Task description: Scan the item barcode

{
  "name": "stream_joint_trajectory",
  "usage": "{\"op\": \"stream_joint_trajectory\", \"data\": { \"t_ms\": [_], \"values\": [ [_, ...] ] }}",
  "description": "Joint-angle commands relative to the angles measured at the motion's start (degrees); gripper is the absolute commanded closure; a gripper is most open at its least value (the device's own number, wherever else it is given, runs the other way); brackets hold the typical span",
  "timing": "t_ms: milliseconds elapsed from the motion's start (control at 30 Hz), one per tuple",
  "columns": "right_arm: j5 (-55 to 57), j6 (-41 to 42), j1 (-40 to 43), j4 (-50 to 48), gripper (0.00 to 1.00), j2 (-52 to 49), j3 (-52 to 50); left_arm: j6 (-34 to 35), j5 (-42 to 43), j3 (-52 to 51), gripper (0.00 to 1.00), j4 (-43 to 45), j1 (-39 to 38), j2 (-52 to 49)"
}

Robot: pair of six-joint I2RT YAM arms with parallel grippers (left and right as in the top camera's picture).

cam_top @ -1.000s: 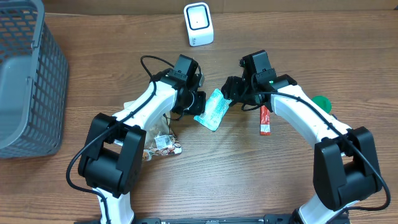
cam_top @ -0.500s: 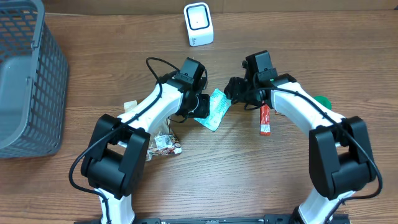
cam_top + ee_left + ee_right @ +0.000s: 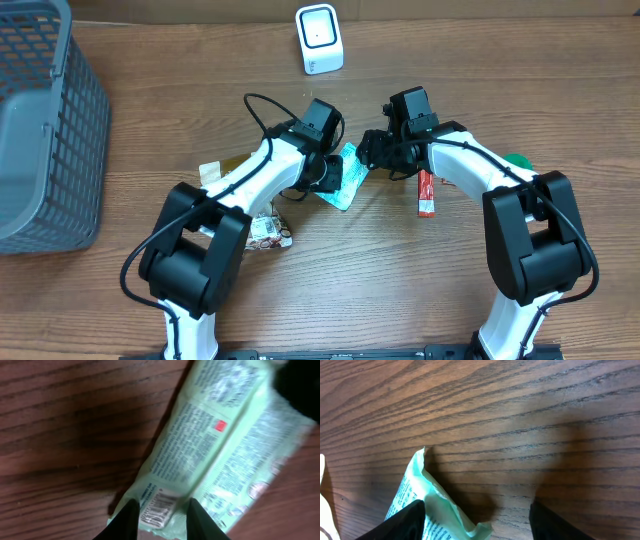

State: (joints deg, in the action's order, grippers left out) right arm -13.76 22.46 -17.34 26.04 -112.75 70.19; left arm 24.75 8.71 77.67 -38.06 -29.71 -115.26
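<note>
- The wooden counter (image 3: 400, 290) carries everything; both arms reach in from its near edge and meet near the middle.
- A grey mesh basket (image 3: 40, 130) stands at the far left edge, well apart from the arms.
- The left claw (image 3: 325, 175) is at the packet's left side. In the left wrist view the left claw (image 3: 162, 517) is set narrow, its two dark fingers apart over the packet's lower end.
- The right claw (image 3: 372, 150) is just beside the packet's upper right corner. In the right wrist view the right claw (image 3: 475, 520) stands wide, with nothing gripped; the packet's corner rises near one finger.
- A white scanner (image 3: 319, 38) stands upright at the far edge of the counter, apart from both claws.
- The green packet (image 3: 347, 178) sits between the two claws, lying on the counter. The left wrist view shows the green packet (image 3: 215, 445) with its printed side facing the camera and a shadow on the wood below it; the right wrist view catches only a pale edge of the green packet (image 3: 420, 495).
- A cluster of small snack packets (image 3: 265, 232) lies beside the left arm.
- A red sachet (image 3: 426, 194) lies flat beside the right forearm.
- A green round thing (image 3: 518, 163) shows partly behind the right arm.
- The barcode (image 3: 156, 505) is printed at the packet's lower end, between the left fingers.
</note>
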Motion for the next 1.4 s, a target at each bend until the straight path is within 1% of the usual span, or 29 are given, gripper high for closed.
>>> {"op": "stream_joint_trajectory", "data": {
  "t_ms": [0,267,367,467,500,600,800,833,1000,1133,1267,1367],
  "values": [
    [-1.6,-0.5,0.1,-0.5,0.29,-1.4,0.3,2.4,-2.7,0.2,0.77,0.0,-0.3,-2.8],
    [-11.8,-0.5,0.1,-1.9,0.28,-4.0,0.3,2.3,-2.7,0.2,0.80,-0.1,-0.3,-6.4],
    [-14.8,-0.5,0.1,-2.1,0.30,-4.1,0.3,2.3,-2.6,0.2,0.81,-0.1,-0.3,-6.4],
    [-16.2,-0.5,0.1,-2.0,0.35,-4.1,0.3,2.3,-2.6,0.2,0.81,-0.1,-0.3,-6.4],
    [-16.2,-0.5,0.1,-2.0,0.37,-4.1,0.3,2.3,-2.6,0.2,0.81,-0.1,-0.3,-6.4],
    [-16.2,-0.5,0.1,-2.1,0.48,-4.1,0.3,2.3,-2.5,0.2,0.81,-0.1,-0.3,-6.4],
    [-16.2,-1.2,0.2,-2.2,0.75,-4.1,0.3,2.3,-2.5,0.2,0.82,-0.2,-0.3,-6.4],
    [-16.2,-2.0,0.3,-2.1,0.77,-4.0,0.3,2.3,-2.5,0.2,0.83,-0.2,-0.3,-6.4],
    [-16.2,-3.0,1.4,-1.7,0.78,-4.0,0.3,2.0,-2.7,0.5,0.85,-0.2,0.0,-6.1],
    [-16.2,-3.0,2.4,-1.7,0.85,-4.0,0.3,1.1,-2.8,1.6,0.84,-0.5,0.8,-5.8],
    [-16.2,-3.0,3.0,-1.8,0.96,-4.0,0.3,0.9,-2.8,4.2,0.84,-2.3,1.8,-5.7],
    [-16.4,-3.0,3.3,-1.8,0.96,-4.0,0.3,-1.0,-3.0,7.1,0.83,-4.7,2.9,-5.7]
  ]
}}
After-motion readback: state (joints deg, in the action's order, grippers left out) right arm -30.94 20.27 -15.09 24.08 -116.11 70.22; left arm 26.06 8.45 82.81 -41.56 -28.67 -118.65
